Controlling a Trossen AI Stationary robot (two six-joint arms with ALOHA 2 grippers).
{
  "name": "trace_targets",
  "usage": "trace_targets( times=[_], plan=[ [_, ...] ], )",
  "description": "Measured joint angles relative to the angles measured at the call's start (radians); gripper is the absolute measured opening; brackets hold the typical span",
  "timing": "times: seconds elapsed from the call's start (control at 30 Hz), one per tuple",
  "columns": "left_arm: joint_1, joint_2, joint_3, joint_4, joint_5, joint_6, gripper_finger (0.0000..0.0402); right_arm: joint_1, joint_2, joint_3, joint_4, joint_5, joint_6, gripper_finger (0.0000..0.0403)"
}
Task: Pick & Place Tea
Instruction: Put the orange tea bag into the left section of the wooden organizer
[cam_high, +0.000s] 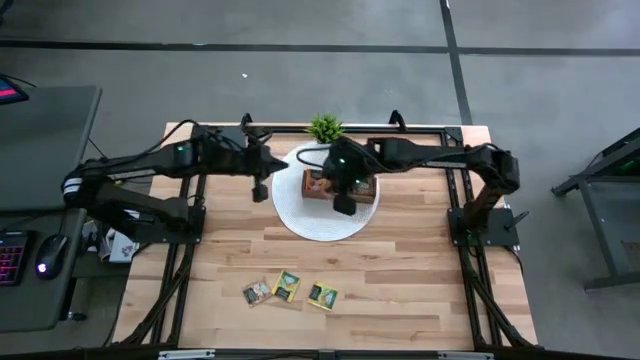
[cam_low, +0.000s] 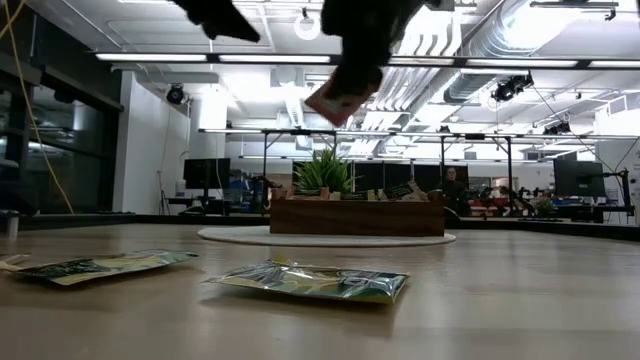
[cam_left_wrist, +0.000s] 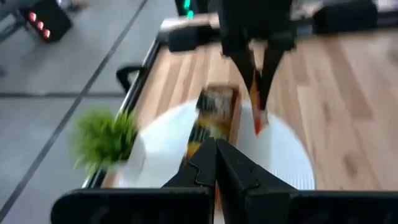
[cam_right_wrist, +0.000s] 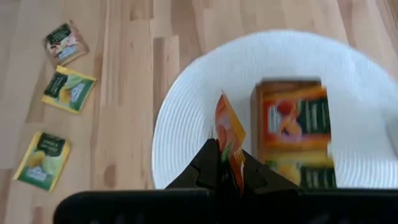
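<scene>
While clamping an orange tea bag (cam_right_wrist: 227, 134), right gripper (cam_right_wrist: 225, 163) is hovering, probably needing lowering into tray (cam_right_wrist: 292, 134); left gripper (cam_left_wrist: 216, 163) is waiting closed.

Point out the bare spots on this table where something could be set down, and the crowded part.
Free: the wood between the white mat and the three loose sachets, and the stretches left and right of those sachets. Crowded: the mat, where the wooden tray sits beside the plant, with the shut left gripper alongside and the right gripper holding a red sachet overhead.
</scene>
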Motion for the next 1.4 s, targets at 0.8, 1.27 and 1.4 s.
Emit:
trace_targets(
  times=[0.8,1.27,1.4],
  plan=[
    [0.000,-0.017,-0.001,-0.188,-0.021,-0.054,0.0000,-0.137,0.402,0.316,-0.106,-0.071,-0.370,0.0001],
    [0.000,-0.016,-0.001,-0.194,-0.028,-0.076,0.0000,-0.140,0.464,0.316,-0.099,-0.002,-0.442,0.0008],
    [0.000,-0.016,-0.001,-0.196,-0.029,-0.076,0.0000,-0.142,0.463,0.316,-0.094,-0.001,-0.442,0.0010]
  ],
)
